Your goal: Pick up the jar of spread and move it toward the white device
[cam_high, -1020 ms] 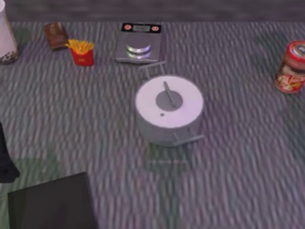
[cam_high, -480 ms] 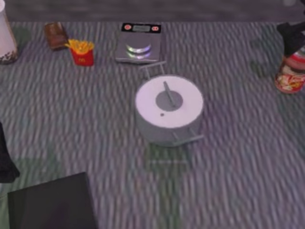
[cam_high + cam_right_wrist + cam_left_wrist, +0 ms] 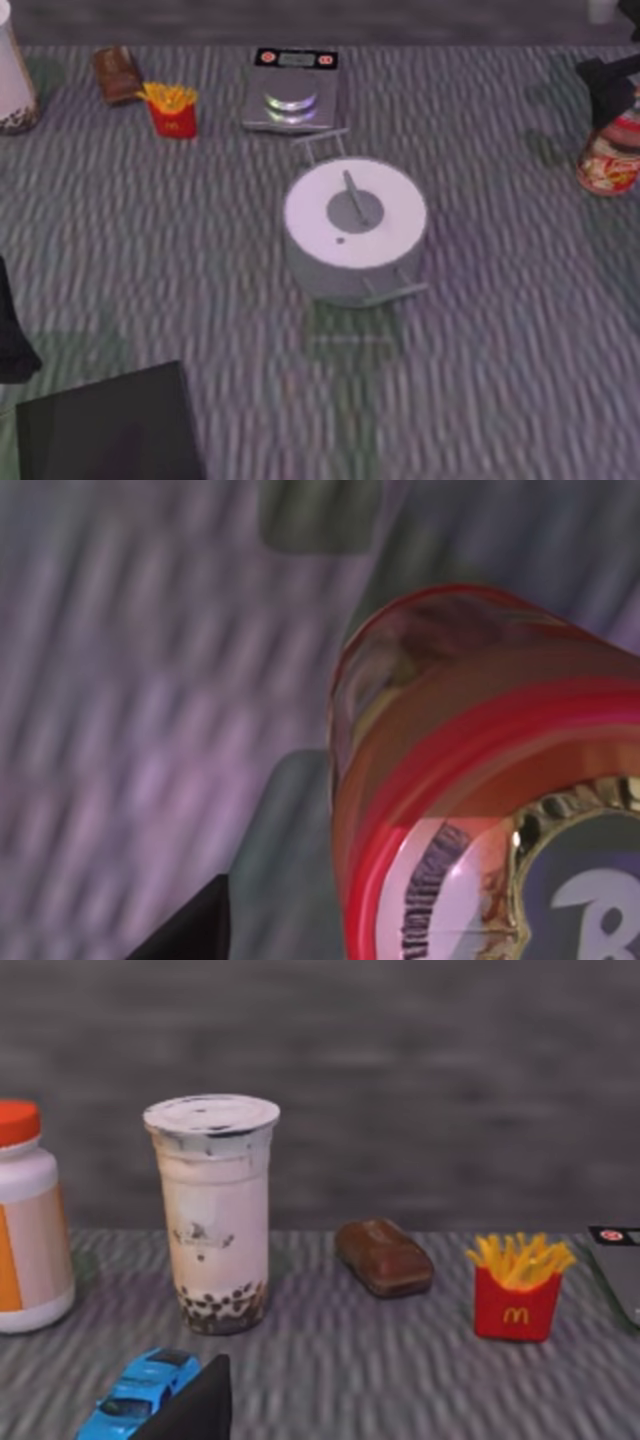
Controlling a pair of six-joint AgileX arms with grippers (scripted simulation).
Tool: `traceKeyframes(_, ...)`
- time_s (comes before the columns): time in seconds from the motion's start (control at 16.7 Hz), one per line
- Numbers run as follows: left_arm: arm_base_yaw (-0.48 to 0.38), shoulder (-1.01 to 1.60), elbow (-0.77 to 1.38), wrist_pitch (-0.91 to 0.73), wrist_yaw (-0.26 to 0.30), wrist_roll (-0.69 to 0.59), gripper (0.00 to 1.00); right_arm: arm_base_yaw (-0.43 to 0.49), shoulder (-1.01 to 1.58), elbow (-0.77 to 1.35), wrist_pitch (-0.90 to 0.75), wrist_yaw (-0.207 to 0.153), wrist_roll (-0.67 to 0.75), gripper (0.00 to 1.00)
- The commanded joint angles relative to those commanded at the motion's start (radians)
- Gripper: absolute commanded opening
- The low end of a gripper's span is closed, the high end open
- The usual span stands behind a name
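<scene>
Right gripper (image 3: 612,85) has dropped in over the jar of spread (image 3: 608,160); finger state unclear.
Jar sits at the table's (image 3: 200,260) right edge, well apart from the white device (image 3: 355,232).

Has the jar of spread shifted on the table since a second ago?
No. The jar of spread sits at the same spot by the top view's right edge, equally far from the white device. Only the right gripper arrived above it.
</scene>
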Motion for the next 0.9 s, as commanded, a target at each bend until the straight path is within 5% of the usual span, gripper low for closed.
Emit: traceKeyframes(0.9,0.000,0.000,0.000,0.000,0.000,0.000,1.00,0.010,0.278,0.384,-0.106,0.004,0.004,1.00)
